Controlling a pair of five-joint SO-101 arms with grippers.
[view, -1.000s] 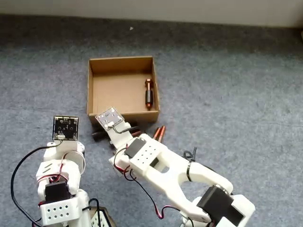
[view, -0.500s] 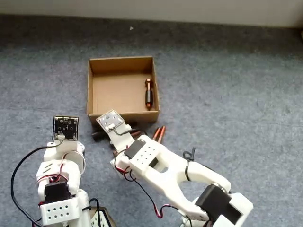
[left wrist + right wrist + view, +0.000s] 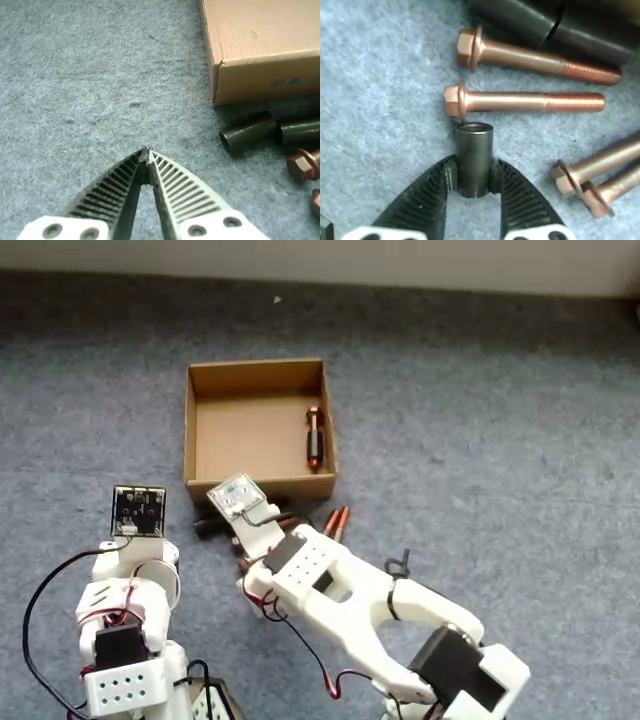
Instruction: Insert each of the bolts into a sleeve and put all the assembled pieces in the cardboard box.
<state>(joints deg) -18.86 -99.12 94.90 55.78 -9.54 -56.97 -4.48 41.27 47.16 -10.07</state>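
1. My right gripper (image 3: pixel 473 176) pinches a sleeve (image 3: pixel 475 147) just beside loose bolts (image 3: pixel 520 101) on the carpet (image 3: pixel 380 100).
2. My left gripper (image 3: pixel 146 155) is closed, empty, near the box (image 3: pixel 260 75) corner.
3. One assembled piece (image 3: pixel 315 440) lies inside the box.

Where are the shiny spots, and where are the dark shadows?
Right wrist view: light glints along the copper bolts and on the rim of the sleeve in the right gripper. Left wrist view: dark shadow lies beside the cardboard box, around the loose sleeves.
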